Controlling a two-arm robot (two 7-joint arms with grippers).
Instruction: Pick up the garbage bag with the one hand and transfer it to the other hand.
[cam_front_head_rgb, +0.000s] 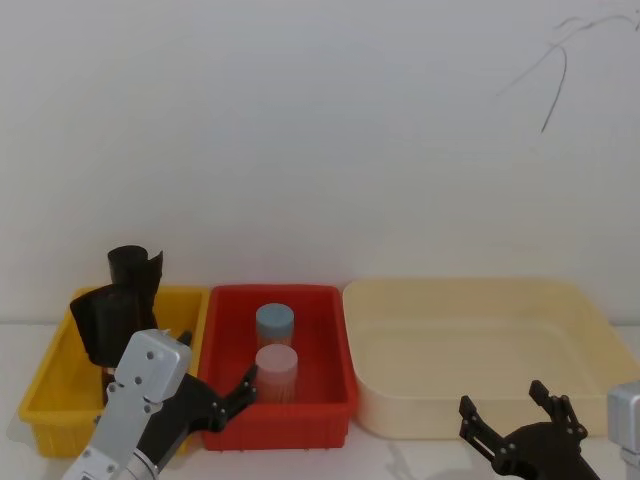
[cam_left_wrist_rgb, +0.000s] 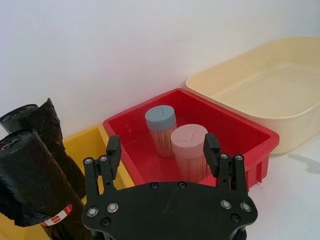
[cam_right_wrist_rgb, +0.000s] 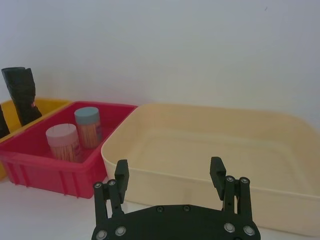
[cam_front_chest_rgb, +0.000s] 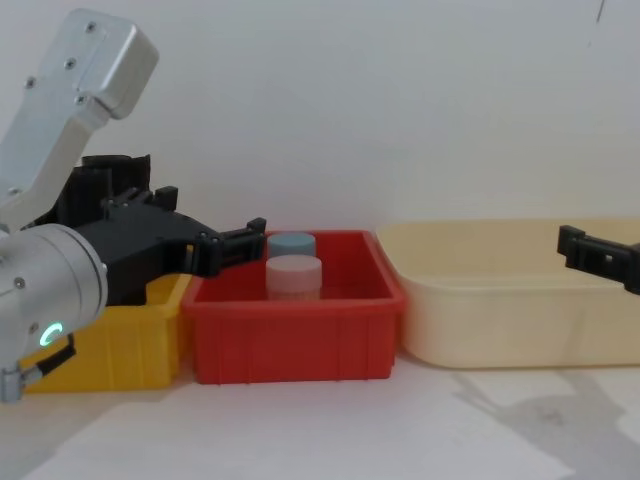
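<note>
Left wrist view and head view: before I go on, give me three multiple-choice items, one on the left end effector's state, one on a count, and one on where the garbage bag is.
1. The left end effector is:
A. shut on a load
B. shut and empty
C. open and empty

2. How many jars stand in the red bin?
A. one
B. two
C. three

3. The garbage bag is:
A. in the red bin
B. in the yellow bin
C. in the left end effector

Answers:
1 C: its fingers stand apart with nothing between them.
2 B: one has a blue lid, one a pink lid.
3 B: it stands upright there beside another black roll, with its red-and-white label showing.

The right end effector is open in front of the cream bin.
</note>
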